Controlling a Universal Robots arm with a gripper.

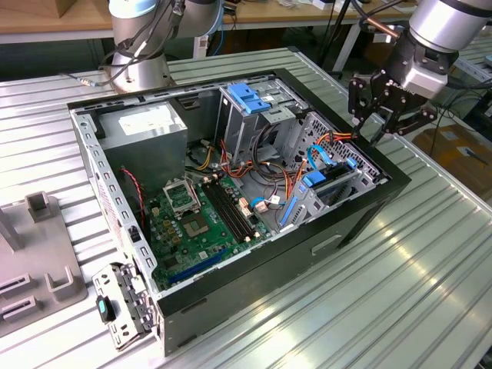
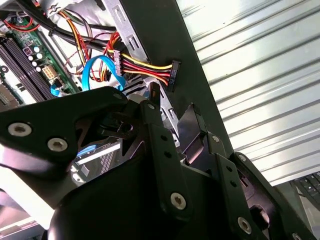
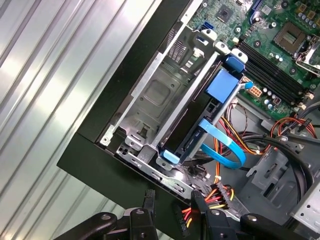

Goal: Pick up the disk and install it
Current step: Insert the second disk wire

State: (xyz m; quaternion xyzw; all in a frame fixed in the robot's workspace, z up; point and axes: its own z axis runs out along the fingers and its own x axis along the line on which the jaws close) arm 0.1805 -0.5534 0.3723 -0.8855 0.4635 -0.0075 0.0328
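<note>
Blue-framed disk (image 1: 332, 183) sits in its bay while the empty end effector (image 1: 374, 123), fingers apart, hovers near loose cables (image 3: 215, 192), risking a snag.

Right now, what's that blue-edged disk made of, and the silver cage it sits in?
The disk looks like a dark hard body in a bright blue carrier that seems plastic: smooth, evenly coloured, softly shiny tabs. The cage looks like bare sheet metal: grey, dull sheen, stamped holes and folded edges. The end effector hangs above the case's edge, black and matte, probably painted metal or plastic.
</note>
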